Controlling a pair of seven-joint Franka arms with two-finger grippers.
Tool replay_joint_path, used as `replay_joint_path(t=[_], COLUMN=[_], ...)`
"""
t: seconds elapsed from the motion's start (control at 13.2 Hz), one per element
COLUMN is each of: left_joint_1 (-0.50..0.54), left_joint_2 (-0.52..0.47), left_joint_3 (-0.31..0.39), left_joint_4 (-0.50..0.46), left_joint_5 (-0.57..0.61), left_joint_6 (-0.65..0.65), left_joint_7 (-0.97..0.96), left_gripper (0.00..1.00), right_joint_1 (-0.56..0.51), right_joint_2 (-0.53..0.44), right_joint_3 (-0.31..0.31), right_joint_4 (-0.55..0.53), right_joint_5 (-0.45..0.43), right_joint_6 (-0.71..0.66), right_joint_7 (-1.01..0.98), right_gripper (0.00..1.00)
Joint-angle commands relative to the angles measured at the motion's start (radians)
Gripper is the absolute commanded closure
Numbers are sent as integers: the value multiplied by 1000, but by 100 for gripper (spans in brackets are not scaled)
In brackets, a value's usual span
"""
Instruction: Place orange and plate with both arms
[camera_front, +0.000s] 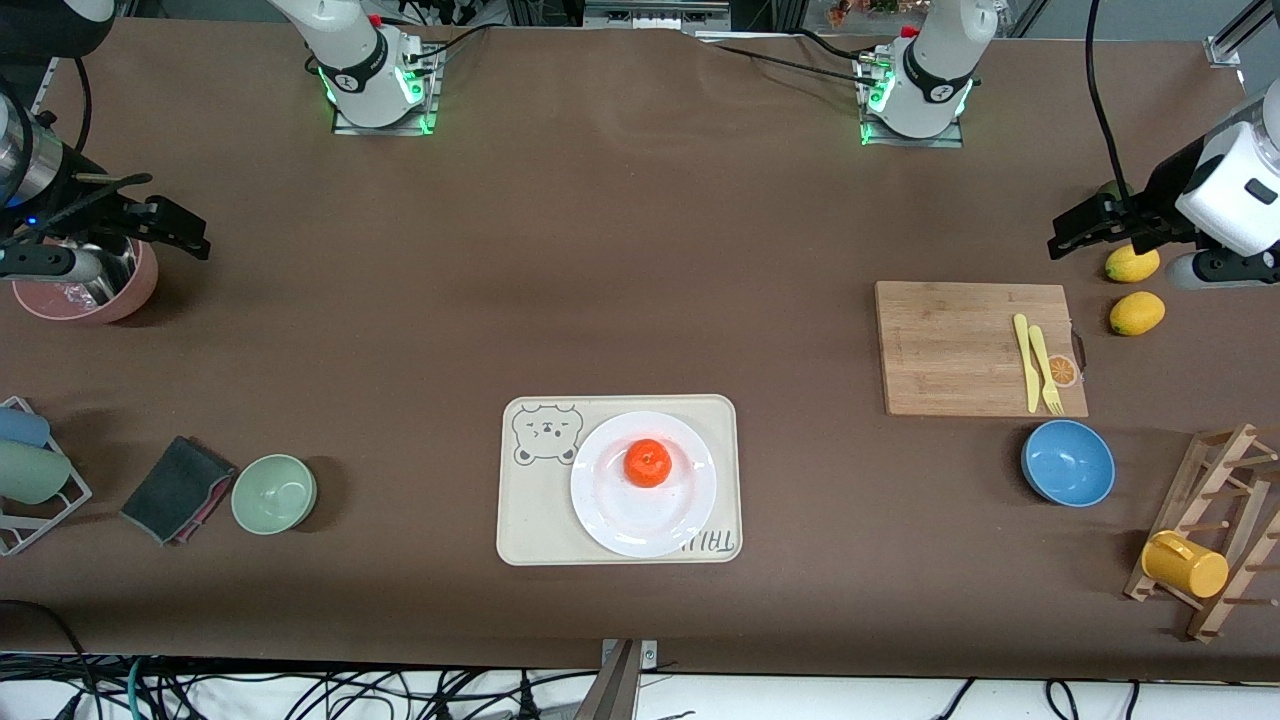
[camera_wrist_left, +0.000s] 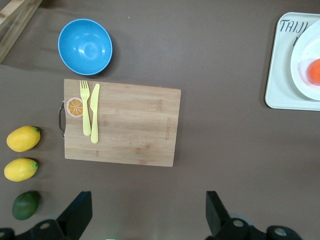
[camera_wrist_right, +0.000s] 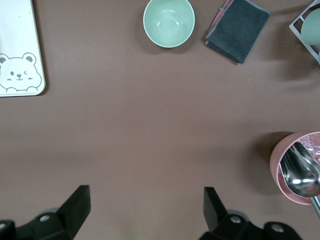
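Front view is showing the orange (camera_front: 648, 463) sitting on the plate (camera_front: 612, 525): fruit probably light and prone to rolling, plate likely rigid, glossy, breakable, best pinched at the rim. Left tool (camera_front: 1072, 236) and right tool (camera_front: 178, 232) are both hanging spread and empty, well apart from the plate.

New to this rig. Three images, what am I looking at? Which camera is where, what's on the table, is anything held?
Two white robot arms are bolted along one edge of a brown table. The big picture comes from a high camera facing them. The other two come from cameras on each arm's wrist, looking down past its own open tool.

The left tool hangs over the lemons at its end of the table; the right tool hangs beside a pink cup at the other end. Both are empty and wait.

In the middle lies a cream tray carrying a white plate, with the orange on the plate. Toward the left arm's end: a cutting board with a yellow knife and fork, and a blue bowl. Toward the right arm's end: a green bowl and a dark cloth.
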Motion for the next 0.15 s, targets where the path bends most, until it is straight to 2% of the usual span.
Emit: replay_joint_path(t=[0.0,0.08], left_joint_1=[-7,-10], left_joint_2=[7,7], left_joint_3=[-6,-6], left_joint_4=[24,23], left_joint_5=[4,6], left_joint_6=[-14,-14], left_joint_7=[9,7], left_gripper=[0,0], right_joint_1=[-2,-5], right_joint_2=[-16,-15], right_joint_3=[4,4], right_joint_4=[5,6], right_joint_5=[14,14], right_joint_6=[-18,-18], right_joint_7=[-10,-10], right_gripper=[0,0])
